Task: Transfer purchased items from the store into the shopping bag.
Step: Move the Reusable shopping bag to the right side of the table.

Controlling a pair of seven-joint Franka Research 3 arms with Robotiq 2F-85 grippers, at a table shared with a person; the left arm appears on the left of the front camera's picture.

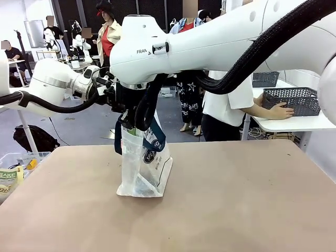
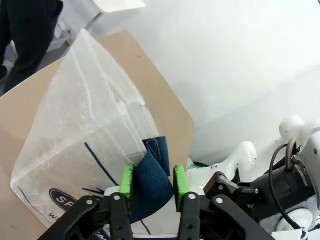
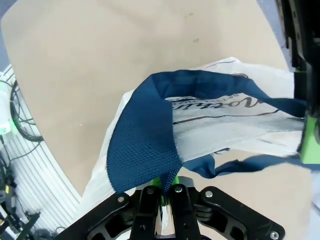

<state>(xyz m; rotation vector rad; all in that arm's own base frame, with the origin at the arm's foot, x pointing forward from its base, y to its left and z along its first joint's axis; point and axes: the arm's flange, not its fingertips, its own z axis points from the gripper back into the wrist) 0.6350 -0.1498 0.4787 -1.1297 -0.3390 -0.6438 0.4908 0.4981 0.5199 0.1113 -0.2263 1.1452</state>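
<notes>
The bag [image 1: 144, 168] stood upright on the brown table [image 1: 236, 199], a little left of the middle, its whitish crinkly body resting on its base and its top pulled up under the two arms. We saw a dark round logo on its near face and navy handles [image 1: 157, 137] rising from its mouth. In the left wrist view the bag [image 2: 85, 130] spread away from the camera over the table [image 2: 165, 95], one navy handle [image 2: 152, 172] folded up between the green pads.

Our left gripper [image 2: 152, 186] had its pads set apart on either side of that handle; the strap filled the gap and touched both pads, but we could not tell whether the jaws were pinching it or standing loose around it. In the front view the left gripper [image 1: 119, 107] sat just above the bag's left upper edge, at the end of the white arm coming in from the left.

Our right gripper [image 3: 167, 192] was clenched on the other handle [image 3: 145, 145]: the fingers met with the navy webbing caught between them, and the strap looped up from there and across the bag's open mouth [image 3: 225, 125]. The left gripper's green pad showed at the right edge of that view, by the far strap.

Beyond the table a person [image 1: 228, 100] in a white top stood at a white side table [image 1: 294, 123], one hand [image 1: 281, 111] resting against a dark lattice basket [image 1: 294, 100]. At the table's left edge lay a clear bin [image 1: 16, 168] with packets.
</notes>
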